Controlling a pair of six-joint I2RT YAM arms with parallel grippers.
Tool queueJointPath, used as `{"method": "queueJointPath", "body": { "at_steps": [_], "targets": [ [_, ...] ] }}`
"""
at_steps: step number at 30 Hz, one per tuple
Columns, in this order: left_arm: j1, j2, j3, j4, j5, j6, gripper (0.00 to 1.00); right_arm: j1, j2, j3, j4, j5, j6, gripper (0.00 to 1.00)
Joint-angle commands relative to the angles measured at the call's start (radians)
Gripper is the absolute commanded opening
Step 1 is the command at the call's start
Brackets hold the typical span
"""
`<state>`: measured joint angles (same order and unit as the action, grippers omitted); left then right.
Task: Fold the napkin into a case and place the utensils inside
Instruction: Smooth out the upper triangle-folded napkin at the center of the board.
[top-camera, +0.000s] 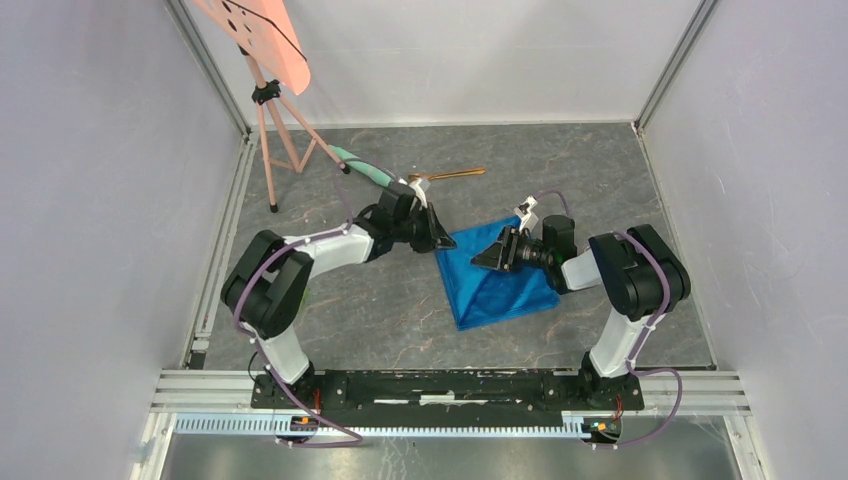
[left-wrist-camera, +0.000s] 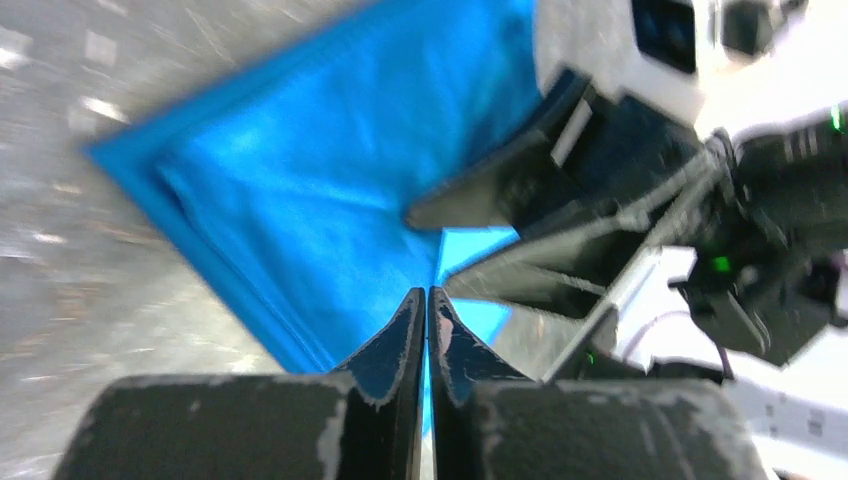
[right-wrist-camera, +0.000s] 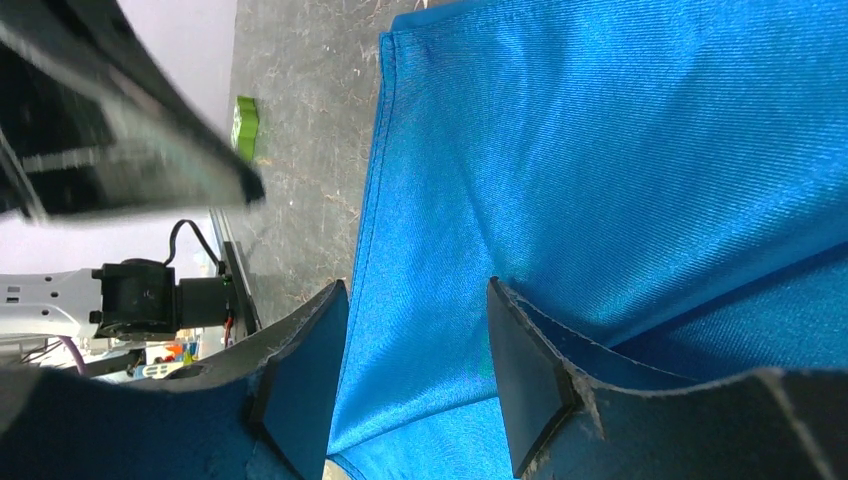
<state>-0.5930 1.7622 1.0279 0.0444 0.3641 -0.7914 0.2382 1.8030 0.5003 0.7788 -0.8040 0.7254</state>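
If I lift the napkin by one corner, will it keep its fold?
Probably not: the napkin looks like thin woven cloth, creased softly, so it should droop. Likely very light, since it lies flat in layers. Its visible weave suggests little slip.
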Motion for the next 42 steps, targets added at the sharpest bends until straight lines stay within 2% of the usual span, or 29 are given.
{"method": "queueJointPath", "body": {
  "at_steps": [1, 5, 7, 11, 14, 26, 36, 42],
  "targets": [
    [-0.083, -0.002, -0.148, 0.343, 0.195, -0.152, 0.06, -0.005, 0.030, -0.011, -0.002, 0.025, -0.017, 0.60],
    [-0.123, 0.072, -0.216, 0.566, 0.241, -0.232, 0.02, -0.004, 0.022, -0.012, -0.005, 0.024, -0.017, 0.60],
    [-0.133, 0.119, -0.217, 0.617, 0.238, -0.251, 0.02, -0.004, 0.021, -0.013, -0.003, 0.025, -0.017, 0.60],
    [-0.139, 0.165, -0.197, 0.621, 0.207, -0.232, 0.02, -0.004, 0.015, -0.021, 0.021, 0.019, 0.000, 0.60],
    [-0.139, 0.183, -0.175, 0.547, 0.166, -0.189, 0.02, -0.003, 0.006, -0.022, 0.024, 0.020, 0.001, 0.60],
    [-0.159, 0.257, -0.127, 0.483, 0.165, -0.119, 0.02, -0.002, 0.003, -0.020, 0.012, 0.028, -0.008, 0.60],
    [-0.169, 0.208, -0.311, 0.619, 0.182, -0.161, 0.02, -0.003, 0.013, -0.008, -0.010, 0.028, -0.022, 0.60],
    [-0.188, 0.198, -0.429, 0.797, 0.246, -0.184, 0.02, -0.002, 0.010, -0.002, -0.031, 0.031, -0.034, 0.60]
  ]
}}
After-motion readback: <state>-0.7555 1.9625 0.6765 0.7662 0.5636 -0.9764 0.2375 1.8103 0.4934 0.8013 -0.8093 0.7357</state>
